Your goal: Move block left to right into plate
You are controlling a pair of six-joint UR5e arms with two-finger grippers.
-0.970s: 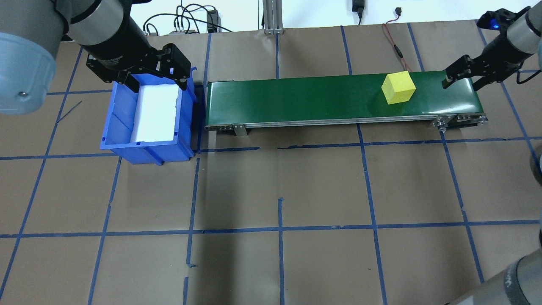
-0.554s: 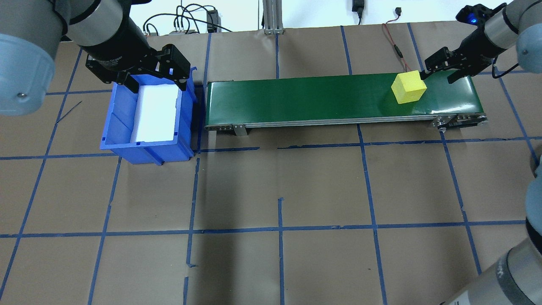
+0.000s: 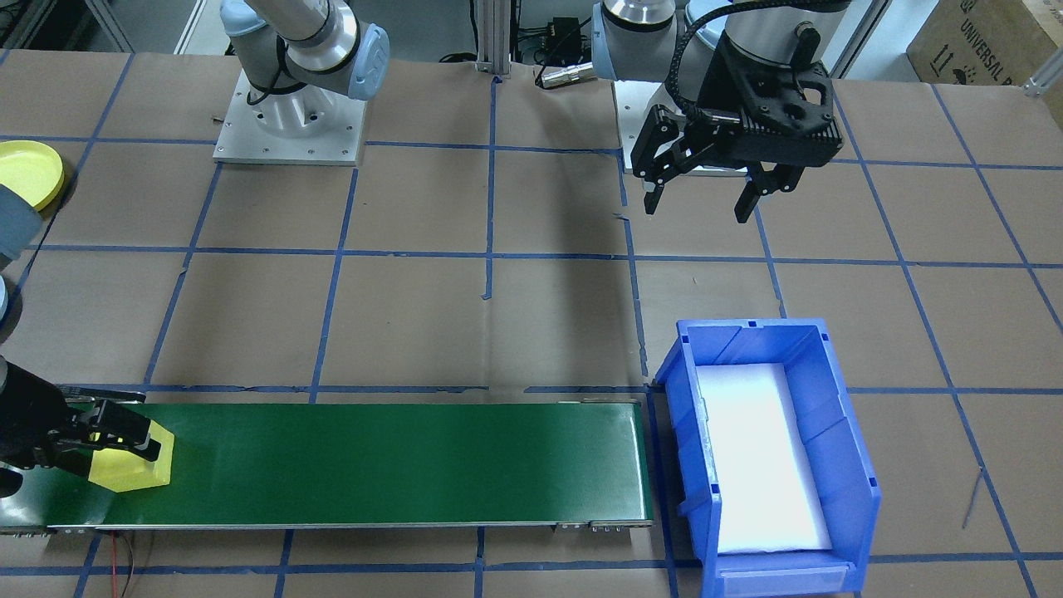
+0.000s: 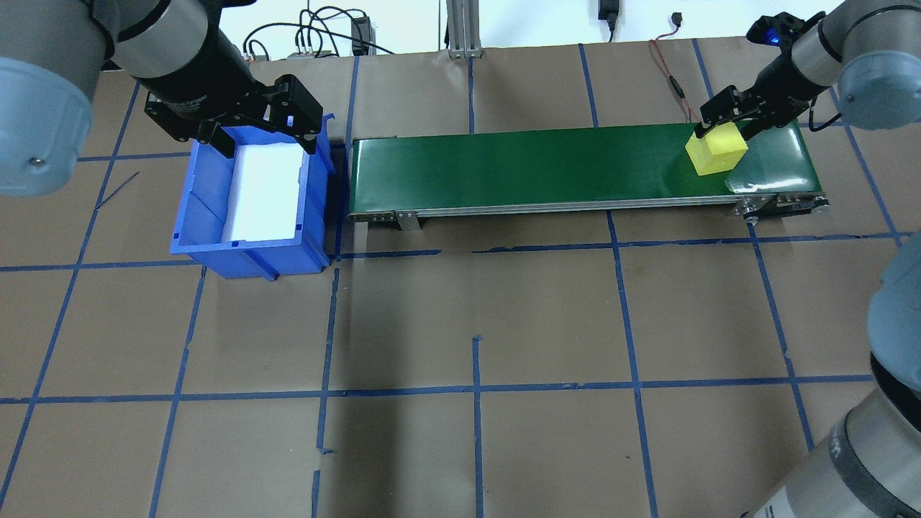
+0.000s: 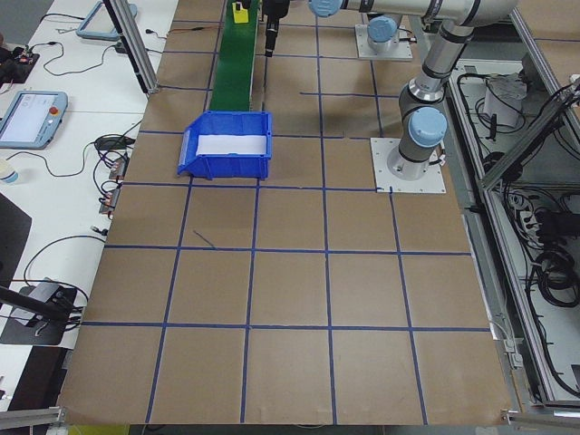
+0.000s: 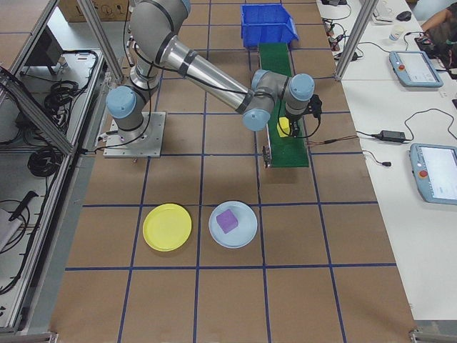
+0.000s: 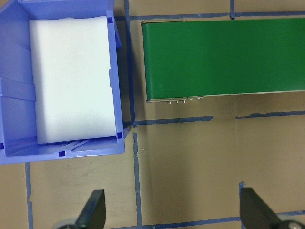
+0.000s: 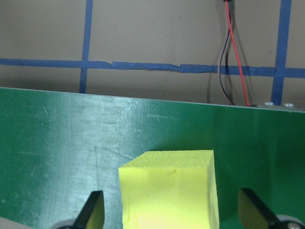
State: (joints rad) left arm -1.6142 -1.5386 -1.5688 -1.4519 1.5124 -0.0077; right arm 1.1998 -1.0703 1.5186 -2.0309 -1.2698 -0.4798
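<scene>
Brown paper gridded with blue tape covers my table, and one green conveyor belt runs along its far edge. My right tool is down at the belt's right end with its jaws spread wide, one finger on each side of the single yellow block; in the right wrist view there is a gap between the block and each finger, so I have no hold on it. The block rests on the belt, close to that end. My left tool hangs spread wide and holding nothing, above the bare table, nearer my side than the one blue bin at the belt's left end. Two plates lie toward the table's right edge, nearer my side than the belt: one yellow plate, and one pale plate carrying a single purple block.
</scene>
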